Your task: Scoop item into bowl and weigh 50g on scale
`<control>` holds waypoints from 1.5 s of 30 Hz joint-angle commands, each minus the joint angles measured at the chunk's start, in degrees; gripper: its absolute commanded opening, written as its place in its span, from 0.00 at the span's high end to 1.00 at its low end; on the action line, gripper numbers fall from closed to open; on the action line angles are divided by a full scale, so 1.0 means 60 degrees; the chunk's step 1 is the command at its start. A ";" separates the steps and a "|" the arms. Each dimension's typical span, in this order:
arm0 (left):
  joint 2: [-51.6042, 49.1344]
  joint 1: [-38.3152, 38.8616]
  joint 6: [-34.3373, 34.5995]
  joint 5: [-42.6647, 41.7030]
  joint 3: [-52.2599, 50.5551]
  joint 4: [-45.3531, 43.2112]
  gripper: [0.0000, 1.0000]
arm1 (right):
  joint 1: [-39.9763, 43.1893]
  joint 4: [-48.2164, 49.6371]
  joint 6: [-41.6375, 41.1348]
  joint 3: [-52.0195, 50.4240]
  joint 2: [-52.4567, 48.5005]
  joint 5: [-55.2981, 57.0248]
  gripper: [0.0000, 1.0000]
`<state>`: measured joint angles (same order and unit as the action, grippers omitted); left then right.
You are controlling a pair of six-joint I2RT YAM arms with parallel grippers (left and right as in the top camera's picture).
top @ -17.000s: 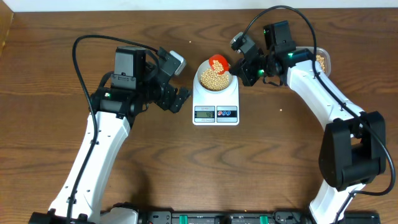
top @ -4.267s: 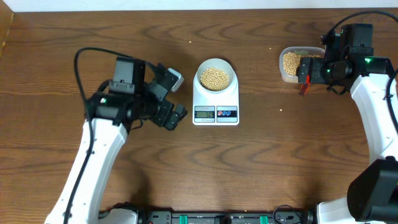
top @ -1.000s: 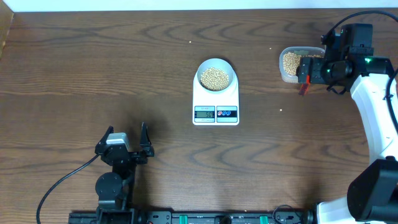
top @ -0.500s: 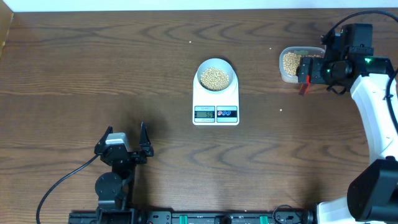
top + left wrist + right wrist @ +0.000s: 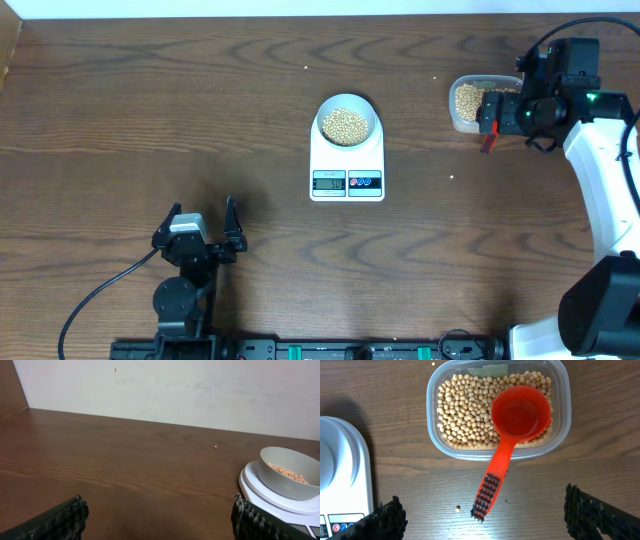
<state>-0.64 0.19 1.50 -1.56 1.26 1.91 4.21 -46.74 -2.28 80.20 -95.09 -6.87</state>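
Observation:
The pale bowl (image 5: 346,122) holds tan beans (image 5: 345,124) and stands on the white scale (image 5: 347,170) at mid-table; both also show in the left wrist view, bowl (image 5: 290,477) on scale (image 5: 265,494). My left gripper (image 5: 200,218) is open and empty, folded back at the table's front left, far from the scale; its fingers (image 5: 57,521) frame bare wood. My right gripper (image 5: 482,502) is open above the handle of an orange scoop (image 5: 517,412), touching nothing. The scoop lies empty in a clear tub (image 5: 434,390) of beans (image 5: 465,410), at the back right (image 5: 462,100).
One loose bean (image 5: 457,508) lies on the wood near the scoop's handle end. The scale's corner (image 5: 342,480) shows left of the tub. A white wall (image 5: 175,390) runs behind the table's back edge.
Nothing has moved in the last second. Since the earliest frames, the right gripper took the scoop from the bowl to the tub and released it, and the left arm withdrew to the front left.

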 commanded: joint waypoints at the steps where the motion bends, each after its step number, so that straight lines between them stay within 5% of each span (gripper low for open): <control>1: 0.0007 -0.0047 0.0080 0.0135 -0.0171 0.0364 0.06 | -0.0022 -0.0004 0.0113 0.0113 0.0153 -0.0058 0.01; 12: 0.0007 -0.0047 0.0080 0.0131 -0.0171 0.0364 0.06 | -0.0124 0.0663 0.0109 -0.0623 0.1020 -0.0029 0.01; 30: 0.0007 -0.0047 0.0080 0.0135 -0.0171 0.0364 0.06 | -0.0157 0.8994 0.0040 -0.9395 0.6969 -0.0062 0.01; 45: 0.0007 -0.0047 0.0080 0.0135 -0.0171 0.0364 0.06 | -0.0219 0.8837 0.0047 -1.3315 1.2801 0.0051 0.01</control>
<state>-0.73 0.10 1.50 -1.54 1.34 2.07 3.40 8.40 -2.28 1.45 -22.02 -7.05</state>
